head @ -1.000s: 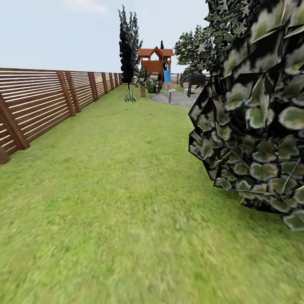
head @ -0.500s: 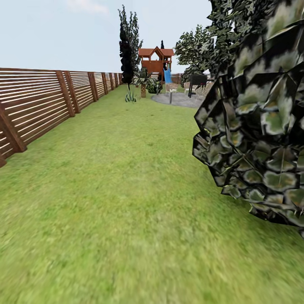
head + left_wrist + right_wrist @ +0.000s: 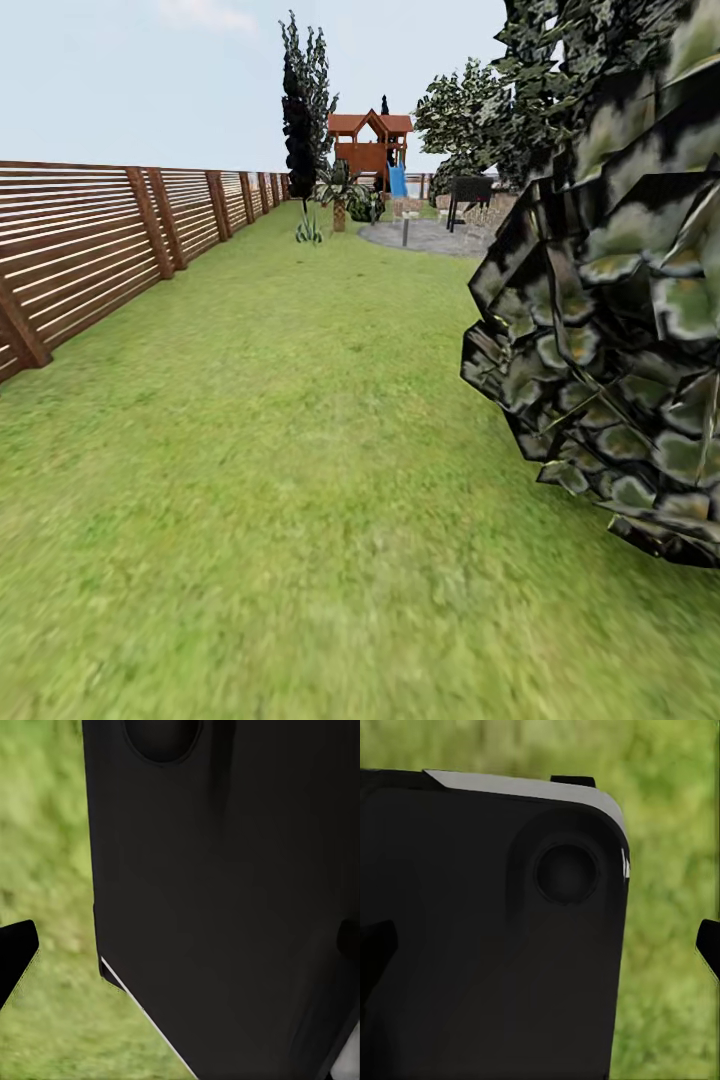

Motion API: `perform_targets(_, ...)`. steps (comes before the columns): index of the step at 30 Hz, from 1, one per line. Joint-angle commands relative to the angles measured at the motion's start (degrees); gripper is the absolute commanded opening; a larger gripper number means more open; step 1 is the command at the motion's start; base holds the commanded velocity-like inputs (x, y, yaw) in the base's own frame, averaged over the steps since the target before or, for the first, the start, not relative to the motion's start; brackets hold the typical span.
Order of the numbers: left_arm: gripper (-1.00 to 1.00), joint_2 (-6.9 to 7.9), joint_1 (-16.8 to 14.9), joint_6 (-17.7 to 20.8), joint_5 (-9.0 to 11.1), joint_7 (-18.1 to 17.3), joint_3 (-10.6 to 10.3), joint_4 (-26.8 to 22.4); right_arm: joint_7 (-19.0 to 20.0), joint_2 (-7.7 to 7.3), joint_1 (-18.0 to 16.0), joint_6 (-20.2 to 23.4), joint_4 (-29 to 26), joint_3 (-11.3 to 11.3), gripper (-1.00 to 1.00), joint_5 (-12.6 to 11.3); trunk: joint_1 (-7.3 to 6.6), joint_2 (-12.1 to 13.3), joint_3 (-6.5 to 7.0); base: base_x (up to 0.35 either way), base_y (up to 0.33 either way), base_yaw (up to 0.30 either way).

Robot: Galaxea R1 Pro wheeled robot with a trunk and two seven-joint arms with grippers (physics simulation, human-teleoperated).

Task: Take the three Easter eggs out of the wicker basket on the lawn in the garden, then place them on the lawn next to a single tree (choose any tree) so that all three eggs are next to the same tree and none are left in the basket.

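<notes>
Forward rolls the camera: fence (image 3: pixel 90 250) on the left and dark foliage (image 3: pixel 610 330) at three o'clock slide nearer over the lawn (image 3: pixel 300 480). Eggs, once found, probably light, smooth, slippery; grasp across the middle. Whether either gripper is open, I cannot tell.

Matte black robot body panel (image 3: pixel 225 892) with a round recess and thin pale edge line; black rounded housing (image 3: pixel 487 937), grey top edge, circular recess.

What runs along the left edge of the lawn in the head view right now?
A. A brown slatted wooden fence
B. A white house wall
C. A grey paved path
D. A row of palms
A: a brown slatted wooden fence lines the left side of the lawn and recedes toward the far play structure, while dark foliage crowds the right side.
</notes>
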Motion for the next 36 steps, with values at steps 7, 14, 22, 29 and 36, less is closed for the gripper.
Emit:
perform_targets(7,1.0,0.08,0.0,0.0,0.1,0.0,0.3,-0.1,0.0,-0.06,0.0,-0.2,0.1,0.2,1.0,0.0,0.03,0.0,-0.04,0.328,0.0,0.0)
perform_targets(14,1.0,0.15,0.0,-0.1,0.1,0.0,0.3,-0.1,0.0,0.0,0.0,-0.2,0.1,0.2,1.0,0.0,0.03,0.0,-0.04,0.328,0.0,0.0)
perform_targets(22,1.0,0.15,0.0,0.0,0.1,0.0,0.3,-0.1,0.0,0.1,0.0,-0.2,0.1,0.2,1.0,0.0,0.03,0.0,-0.04,0.328,0.0,0.0)
perform_targets(29,1.0,0.15,0.0,0.0,0.1,0.1,0.4,-0.1,0.0,0.12,0.0,-0.2,0.1,0.2,1.0,0.1,0.03,0.0,-0.04,0.328,0.065,0.0)
perform_targets(36,1.0,0.15,0.0,0.0,0.1,0.1,0.4,-0.2,0.1,0.06,0.0,-0.2,0.1,0.2,1.0,0.0,0.03,0.0,-0.04,0.328,0.1,0.0)
